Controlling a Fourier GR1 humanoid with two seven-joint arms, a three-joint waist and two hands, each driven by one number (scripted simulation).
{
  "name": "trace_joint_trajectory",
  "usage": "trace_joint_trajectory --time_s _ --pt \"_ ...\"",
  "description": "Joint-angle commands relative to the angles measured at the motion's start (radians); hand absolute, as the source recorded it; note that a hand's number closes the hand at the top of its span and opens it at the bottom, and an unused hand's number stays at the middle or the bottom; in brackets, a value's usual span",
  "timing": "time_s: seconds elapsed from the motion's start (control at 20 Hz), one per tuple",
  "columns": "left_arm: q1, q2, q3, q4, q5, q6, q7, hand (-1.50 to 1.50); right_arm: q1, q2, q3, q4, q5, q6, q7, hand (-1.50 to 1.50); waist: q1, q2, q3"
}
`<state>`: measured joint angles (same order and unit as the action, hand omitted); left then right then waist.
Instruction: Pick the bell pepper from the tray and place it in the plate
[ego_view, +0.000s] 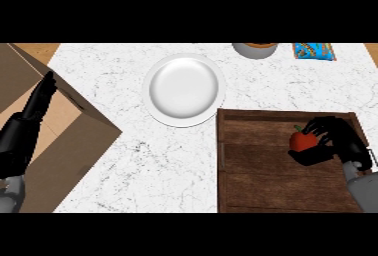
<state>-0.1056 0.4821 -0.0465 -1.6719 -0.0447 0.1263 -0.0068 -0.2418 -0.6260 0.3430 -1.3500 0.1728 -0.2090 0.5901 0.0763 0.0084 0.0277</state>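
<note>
A red bell pepper (300, 141) with a green stem sits on the dark wooden tray (251, 170) at the right. My right hand (334, 140) is curled round the pepper from its right side, fingers above it and thumb below. A white round plate (184, 89) lies on the marble counter, up and left of the tray, with nothing on it. My left hand (33, 107) rests at the left edge, fingers straight and pointing up, over a cardboard box.
A brown cardboard box (70, 145) fills the left side. At the counter's far edge stand a grey bowl (255, 49) and a blue packet (314, 51). White marble counter (162, 165) lies between box and tray.
</note>
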Motion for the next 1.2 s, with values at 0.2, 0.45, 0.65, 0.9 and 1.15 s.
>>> trace_joint_trajectory --time_s 0.2,0.45,0.65,0.9,1.15 --pt "0.064 -0.043 -0.043 0.103 -0.008 -0.017 -0.001 0.0 -0.219 -0.106 0.097 0.23 0.15 0.185 -0.218 1.5 0.052 0.031 -0.026" --pt "0.104 -0.059 -0.04 0.113 -0.031 0.002 -0.024 0.0 -0.332 -0.098 0.063 0.338 0.244 0.07 -0.292 1.5 0.02 0.016 -0.026" --pt "0.098 -0.069 -0.035 0.112 -0.035 0.008 0.01 0.0 -0.389 -0.072 0.035 0.36 0.275 -0.028 -0.373 1.5 -0.01 0.007 -0.026" --pt "0.149 -0.067 -0.025 0.127 -0.04 -0.003 -0.027 0.0 -0.443 -0.025 0.013 0.303 0.295 -0.145 -0.465 1.5 -0.025 0.0 -0.028" --pt "0.139 -0.072 0.001 0.105 -0.037 0.008 -0.003 0.0 -0.515 0.034 0.0 0.254 0.235 -0.103 -0.565 1.5 -0.032 -0.002 -0.028"
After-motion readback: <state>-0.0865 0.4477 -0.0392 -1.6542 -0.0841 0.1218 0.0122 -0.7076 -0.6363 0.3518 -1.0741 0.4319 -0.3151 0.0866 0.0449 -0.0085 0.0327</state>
